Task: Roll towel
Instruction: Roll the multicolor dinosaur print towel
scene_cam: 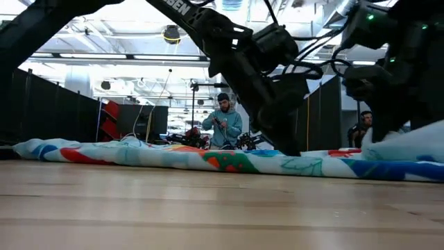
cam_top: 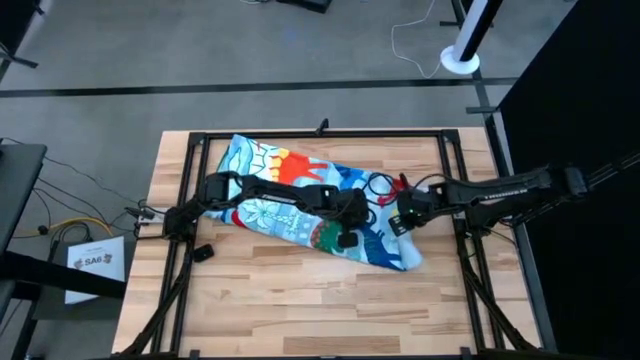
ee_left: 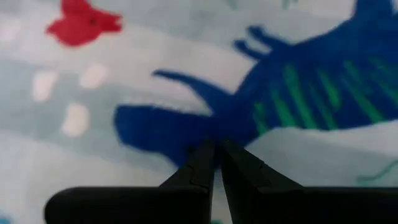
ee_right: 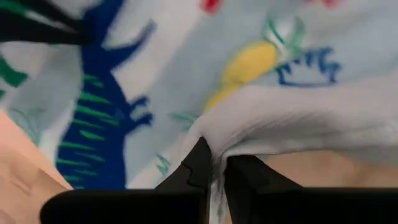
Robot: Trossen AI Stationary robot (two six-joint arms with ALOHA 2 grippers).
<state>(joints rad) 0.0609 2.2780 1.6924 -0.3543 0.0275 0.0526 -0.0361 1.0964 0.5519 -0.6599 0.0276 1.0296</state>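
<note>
High view shows me the towel lying folded in a long band slanting across the middle of the counter. It looks soft and floppy to me, so I'd take it at an edge fold. My left gripper is down on its middle, fingers nearly closed against the cloth. My right gripper sits at the right-hand end, fingers pinching a raised fold.

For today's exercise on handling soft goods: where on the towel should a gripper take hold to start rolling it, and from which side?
Probably the raised edge fold at the towel's right end, approached from the right. The right gripper already pinches a lifted ridge there; elsewhere the cloth lies flat on the table.
</note>
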